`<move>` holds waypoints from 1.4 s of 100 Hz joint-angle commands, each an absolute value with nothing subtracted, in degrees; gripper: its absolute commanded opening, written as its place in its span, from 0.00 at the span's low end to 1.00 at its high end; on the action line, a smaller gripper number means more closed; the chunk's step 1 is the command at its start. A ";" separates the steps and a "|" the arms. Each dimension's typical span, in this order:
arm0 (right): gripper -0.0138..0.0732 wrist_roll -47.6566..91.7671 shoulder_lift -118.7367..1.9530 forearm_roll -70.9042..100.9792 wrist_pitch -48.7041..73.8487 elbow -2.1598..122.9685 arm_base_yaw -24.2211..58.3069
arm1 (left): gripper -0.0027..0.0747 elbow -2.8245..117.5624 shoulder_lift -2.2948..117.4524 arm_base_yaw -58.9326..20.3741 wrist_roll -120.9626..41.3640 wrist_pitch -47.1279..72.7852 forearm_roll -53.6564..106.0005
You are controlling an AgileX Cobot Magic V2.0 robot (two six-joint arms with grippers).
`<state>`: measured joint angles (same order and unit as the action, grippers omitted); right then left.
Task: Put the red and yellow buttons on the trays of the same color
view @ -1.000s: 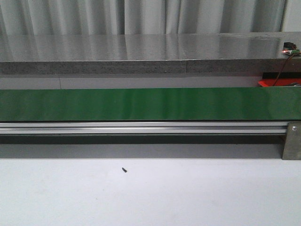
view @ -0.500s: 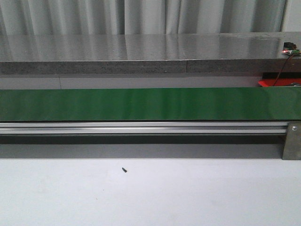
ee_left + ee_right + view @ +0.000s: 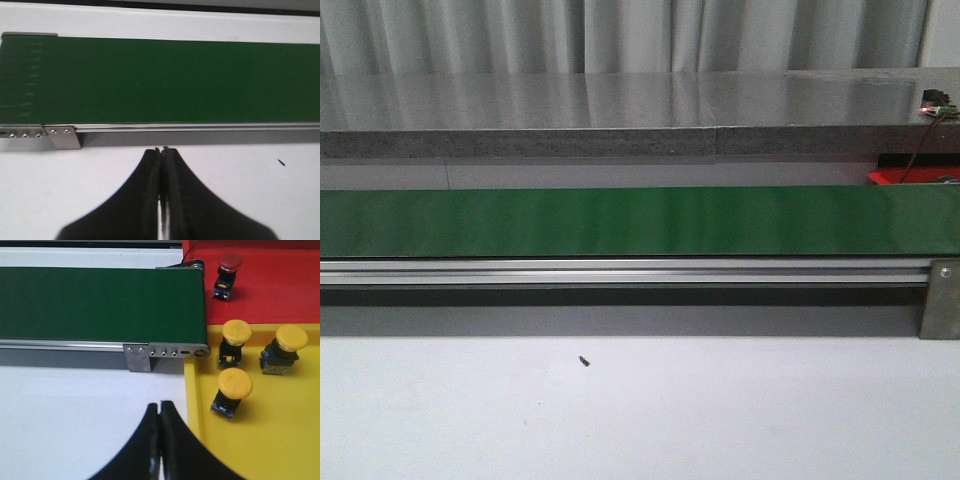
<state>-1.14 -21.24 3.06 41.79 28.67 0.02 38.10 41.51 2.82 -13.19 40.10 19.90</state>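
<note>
Both grippers, left gripper (image 3: 161,150) & right gripper (image 3: 159,404), were closed w/ nothing held over the white worktop (image 3: 75,410), while three yellow buttons (image 3: 236,332) sat on the yellow tray (image 3: 270,440) at lower right & one red button (image 3: 229,262) on the red tray (image 3: 270,290) at upper right, beside the green belt (image 3: 100,302).

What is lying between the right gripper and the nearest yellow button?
Right wrist view: bare white table, then the yellow tray rim; the nearest yellow button stands just inside. Right gripper is shut.
</note>
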 commanded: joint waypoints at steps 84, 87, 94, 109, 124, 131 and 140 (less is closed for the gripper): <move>0.08 -0.68 -21.46 2.78 38.08 30.03 0.17 | 0.51 60.94 77.65 31.00 -10.55 36.76 21.22; 0.08 -0.68 -21.46 2.78 38.08 30.03 0.17 | 0.60 61.75 79.19 31.00 -10.55 37.01 21.22; 0.08 -0.68 -21.46 2.78 38.08 30.03 0.17 | 0.77 63.97 82.21 31.00 -10.55 37.96 21.22; 0.08 -0.68 -21.46 2.78 38.08 30.03 0.17 | 0.81 69.20 88.41 31.00 -10.42 39.87 21.22; 0.08 -0.68 -21.46 2.78 38.08 30.03 0.17 | 0.75 74.94 94.57 30.89 -9.65 42.71 21.22; 0.08 -0.68 -21.46 2.78 38.08 30.03 0.17 | 0.74 77.81 97.73 30.89 -9.05 44.91 21.22; 0.08 -0.68 -21.46 2.78 38.08 30.03 0.17 | 0.74 81.37 101.63 30.89 -8.31 47.37 21.22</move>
